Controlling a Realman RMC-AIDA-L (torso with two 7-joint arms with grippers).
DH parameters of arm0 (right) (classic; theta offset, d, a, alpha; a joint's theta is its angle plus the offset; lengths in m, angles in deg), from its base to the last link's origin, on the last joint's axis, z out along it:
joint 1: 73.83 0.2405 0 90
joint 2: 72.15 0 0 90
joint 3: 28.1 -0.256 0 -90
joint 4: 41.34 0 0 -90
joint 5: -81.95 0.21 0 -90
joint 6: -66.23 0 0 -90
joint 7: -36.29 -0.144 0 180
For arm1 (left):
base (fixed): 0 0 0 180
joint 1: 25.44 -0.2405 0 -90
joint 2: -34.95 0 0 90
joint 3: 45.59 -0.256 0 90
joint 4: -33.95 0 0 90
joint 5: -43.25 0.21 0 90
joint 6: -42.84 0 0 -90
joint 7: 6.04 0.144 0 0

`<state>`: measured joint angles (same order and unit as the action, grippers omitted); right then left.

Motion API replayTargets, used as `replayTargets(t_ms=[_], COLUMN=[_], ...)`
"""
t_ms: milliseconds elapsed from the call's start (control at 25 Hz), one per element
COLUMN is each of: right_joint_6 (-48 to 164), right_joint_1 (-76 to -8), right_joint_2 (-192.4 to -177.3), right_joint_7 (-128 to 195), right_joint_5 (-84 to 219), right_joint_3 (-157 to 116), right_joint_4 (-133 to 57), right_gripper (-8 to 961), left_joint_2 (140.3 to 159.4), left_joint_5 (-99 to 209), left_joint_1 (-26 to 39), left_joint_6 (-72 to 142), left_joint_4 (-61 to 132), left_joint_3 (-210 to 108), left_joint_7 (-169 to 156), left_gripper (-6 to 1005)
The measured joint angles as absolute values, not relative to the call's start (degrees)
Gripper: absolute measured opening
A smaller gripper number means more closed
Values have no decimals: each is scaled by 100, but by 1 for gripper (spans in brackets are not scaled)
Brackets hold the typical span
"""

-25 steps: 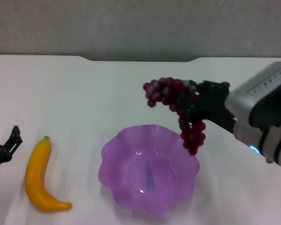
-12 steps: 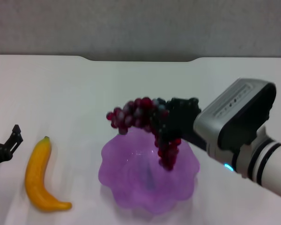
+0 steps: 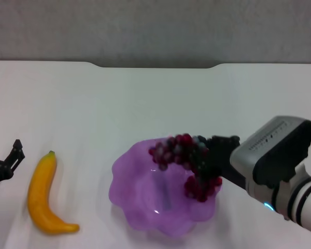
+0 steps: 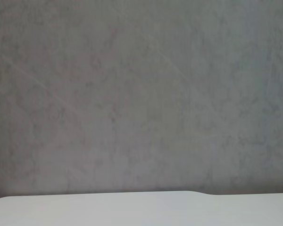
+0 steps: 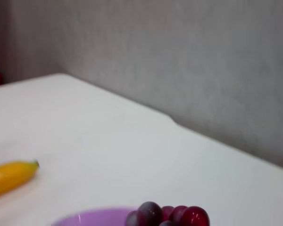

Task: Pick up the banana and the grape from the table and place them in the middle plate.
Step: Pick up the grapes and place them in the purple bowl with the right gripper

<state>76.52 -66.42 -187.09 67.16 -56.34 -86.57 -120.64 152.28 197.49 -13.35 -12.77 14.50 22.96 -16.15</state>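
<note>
The purple scalloped plate (image 3: 140, 205) sits at the table's front middle. My right gripper (image 3: 213, 155) is shut on the dark red grape bunch (image 3: 182, 155) and holds it low over the plate's right half, part of the bunch hanging down inside. The grapes (image 5: 170, 216) and the plate's rim (image 5: 92, 219) also show in the right wrist view. The orange-yellow banana (image 3: 44, 194) lies on the table left of the plate; its green tip (image 5: 12, 174) shows in the right wrist view. My left gripper (image 3: 13, 155) rests at the left edge, beside the banana.
The white table (image 3: 155, 104) stretches back to a notched far edge against a grey wall (image 4: 141, 94). The left wrist view shows only that wall and a strip of table.
My right gripper has carried the grape bunch from above the plate's far right rim leftward and down, so it now hangs low in the plate. The left arm and banana have not moved.
</note>
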Motion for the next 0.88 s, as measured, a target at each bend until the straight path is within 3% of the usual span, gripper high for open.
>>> replayTargets(t_ms=[880], right_joint_6=[7085], right_joint_1=[-6479], right_joint_2=[-18700], right_joint_7=[6726], right_joint_5=[-5489], right_joint_3=[-8762], right_joint_4=[-11341], right_gripper=[239], left_joint_2=[15237], left_joint_5=[19740], left_joint_1=[-1320], left_joint_6=[-1261], left_joint_4=[1462], left_joint_3=[2282], left_joint_7=[-1615], left_gripper=[854])
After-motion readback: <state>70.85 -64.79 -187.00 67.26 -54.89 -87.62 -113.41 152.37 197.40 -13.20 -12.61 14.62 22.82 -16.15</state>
